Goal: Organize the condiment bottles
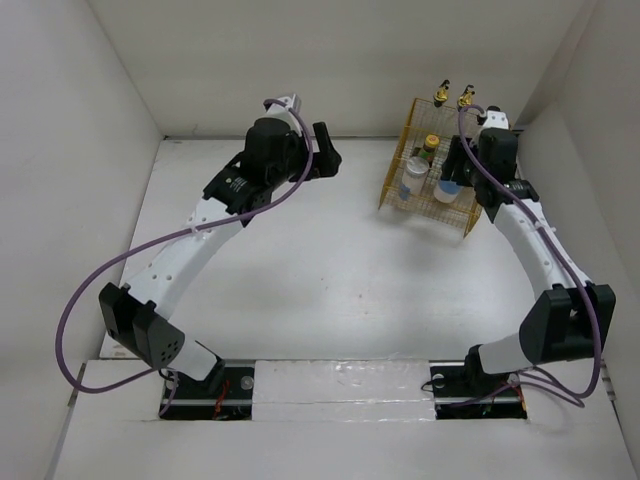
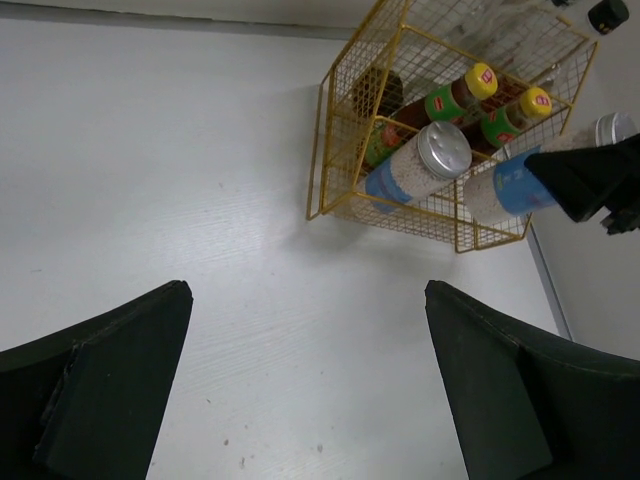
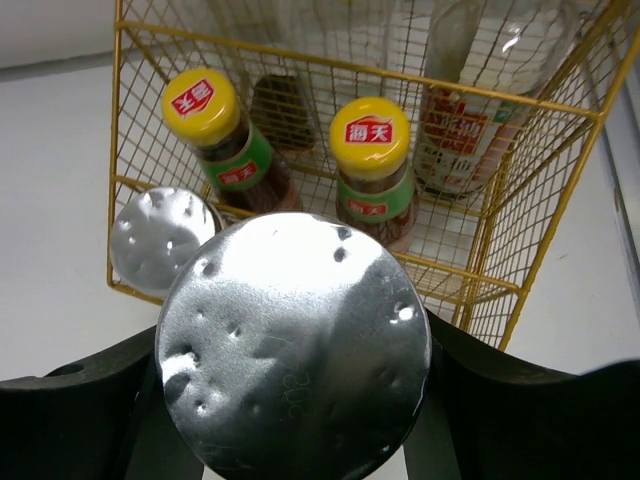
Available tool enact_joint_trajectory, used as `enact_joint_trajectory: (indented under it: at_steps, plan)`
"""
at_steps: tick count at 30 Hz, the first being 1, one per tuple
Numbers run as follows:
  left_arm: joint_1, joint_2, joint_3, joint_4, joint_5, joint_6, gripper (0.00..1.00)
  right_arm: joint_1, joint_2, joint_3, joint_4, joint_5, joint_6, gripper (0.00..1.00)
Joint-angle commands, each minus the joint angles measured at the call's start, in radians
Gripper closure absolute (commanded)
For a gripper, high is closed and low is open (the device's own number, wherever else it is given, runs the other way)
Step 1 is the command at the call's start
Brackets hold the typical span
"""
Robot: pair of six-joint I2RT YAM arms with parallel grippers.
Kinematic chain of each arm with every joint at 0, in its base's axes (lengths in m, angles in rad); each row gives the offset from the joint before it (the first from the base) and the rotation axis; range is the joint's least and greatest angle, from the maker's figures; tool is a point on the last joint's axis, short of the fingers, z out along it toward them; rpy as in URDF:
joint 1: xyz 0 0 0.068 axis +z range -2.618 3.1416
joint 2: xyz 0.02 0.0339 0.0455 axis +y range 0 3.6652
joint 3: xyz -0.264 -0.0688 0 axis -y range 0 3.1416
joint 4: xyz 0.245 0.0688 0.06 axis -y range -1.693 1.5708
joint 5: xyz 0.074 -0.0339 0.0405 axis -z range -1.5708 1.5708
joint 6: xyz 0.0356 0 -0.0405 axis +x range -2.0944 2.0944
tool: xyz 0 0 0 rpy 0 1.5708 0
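**Closest to the lens: the held jar (image 3: 293, 345), last one outside the yellow wire basket (image 3: 350, 65)**

Its dimpled silver lid fills the right wrist view. The held jar is clamped between the fingers of the right gripper (image 3: 300, 410), which are closed onto its sides. It is carried at the basket's front right corner, and whether its base is set down cannot be told.

Six bottles are seen stowed behind it:
- the second silver-lidded jar (image 3: 160, 240) in the front section
- the yellow-capped pair (image 3: 368, 135) in the middle
- the black-capped bottle (image 3: 285, 110) further back
- the gold-capped clear bottles (image 1: 441, 95) at the rear

The left gripper (image 2: 310, 390) is spread wide and nothing is held in it. It is kept over bare table, well apart from the basket.

The task is judged nearly finished — only the seating and release of the seventh bottle appear to be left.
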State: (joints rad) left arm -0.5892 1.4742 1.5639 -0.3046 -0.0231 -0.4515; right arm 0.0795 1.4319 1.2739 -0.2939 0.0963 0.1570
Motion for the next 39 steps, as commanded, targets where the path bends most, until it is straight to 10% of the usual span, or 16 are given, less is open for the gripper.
enact_joint_trajectory:
  at_steps: [1,18,32,39]
  plan:
    - [-0.014,-0.046,-0.037,0.053,0.031,0.033,0.00,-0.027,-0.010,0.045,0.174,0.005,0.015,0.65]
    - [-0.014,-0.066,-0.117,0.105,0.081,0.091,0.00,-0.017,0.127,-0.065,0.236,0.082,0.033,0.60]
    - [-0.014,-0.066,-0.117,0.076,0.051,0.071,0.00,0.013,0.211,-0.044,0.191,0.100,0.042,0.32]
    - [-0.014,-0.077,-0.108,0.058,0.017,0.071,0.00,0.022,0.122,-0.044,0.157,0.109,0.064,0.00]
